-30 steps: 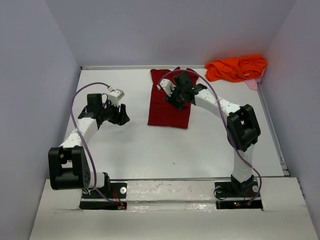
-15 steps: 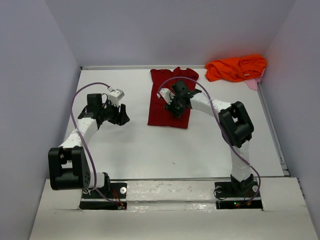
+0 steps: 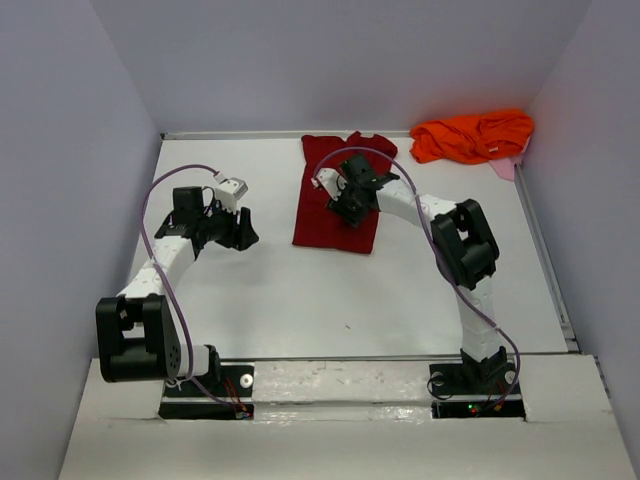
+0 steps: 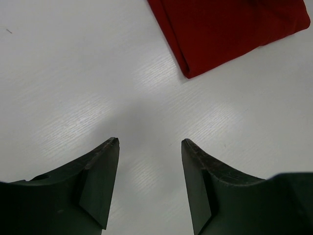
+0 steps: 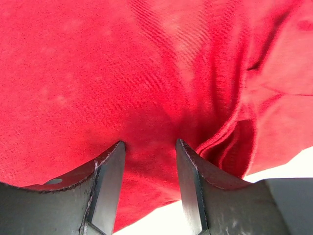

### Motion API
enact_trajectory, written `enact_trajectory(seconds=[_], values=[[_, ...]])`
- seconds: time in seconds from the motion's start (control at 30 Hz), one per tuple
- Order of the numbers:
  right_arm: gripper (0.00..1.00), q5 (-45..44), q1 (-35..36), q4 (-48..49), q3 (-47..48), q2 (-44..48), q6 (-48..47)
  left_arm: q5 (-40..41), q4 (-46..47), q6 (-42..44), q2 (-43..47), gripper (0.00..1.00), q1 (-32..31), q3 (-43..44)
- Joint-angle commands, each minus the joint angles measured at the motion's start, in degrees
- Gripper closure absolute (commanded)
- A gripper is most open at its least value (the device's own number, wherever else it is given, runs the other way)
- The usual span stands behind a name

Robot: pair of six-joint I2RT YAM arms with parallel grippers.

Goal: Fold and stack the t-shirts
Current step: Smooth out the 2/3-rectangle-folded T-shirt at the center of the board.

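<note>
The dark crimson t-shirt point(image 3: 322, 222) lies folded into a long strip at the table's middle back. My right gripper point(image 3: 345, 209) is open and pressed low onto it; the red cloth point(image 5: 122, 73) fills the right wrist view, with a folded hem point(image 5: 230, 142) beside the right finger. The bright orange t-shirt point(image 3: 472, 135) lies crumpled at the back right corner. My left gripper point(image 3: 243, 232) is open and empty over bare table, left of the red shirt, whose near corner point(image 4: 215, 34) shows in the left wrist view.
A bit of pink cloth point(image 3: 505, 167) sticks out under the orange shirt. Grey walls close the table on the left, back and right. The white table point(image 3: 330, 300) shows bare in front of the red shirt.
My right gripper has moved down and left along the red shirt, dragging it slightly left. The right arm's elbow has swung in. The left arm has stayed still.
</note>
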State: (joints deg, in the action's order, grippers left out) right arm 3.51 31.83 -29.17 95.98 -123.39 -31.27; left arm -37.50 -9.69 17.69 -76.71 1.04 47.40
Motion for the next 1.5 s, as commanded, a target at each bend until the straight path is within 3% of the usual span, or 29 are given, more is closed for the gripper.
enact_trajectory(seconds=[0.0,0.53,0.73,1.03,1.27,1.47], values=[[0.49,-2.5,-1.5,2.4,4.3,-0.7,-0.9,-1.6,0.1,0.6,2.2,0.36,0.5,1.0],[0.49,-5.3,-7.9,2.3,12.2,-7.7,-1.7,-2.3,0.2,0.8,1.9,0.36,0.7,0.9],[0.49,-2.2,-7.9,-0.4,12.6,-1.6,-1.8,-2.4,0.4,0.9,1.8,0.36,1.0,0.7],[0.48,-0.2,-2.0,-3.7,0.1,12.0,-4.4,-2.1,0.6,0.7,2.4,0.36,1.6,0.5],[0.48,-3.2,7.3,0.5,-13.8,14.5,-5.6,-1.1,1.3,-0.4,2.8,0.34,2.6,0.1],[0.48,-5.0,11.1,2.9,-15.3,13.9,-4.3,-0.5,1.6,-0.9,2.9,0.32,3.3,0.1]])
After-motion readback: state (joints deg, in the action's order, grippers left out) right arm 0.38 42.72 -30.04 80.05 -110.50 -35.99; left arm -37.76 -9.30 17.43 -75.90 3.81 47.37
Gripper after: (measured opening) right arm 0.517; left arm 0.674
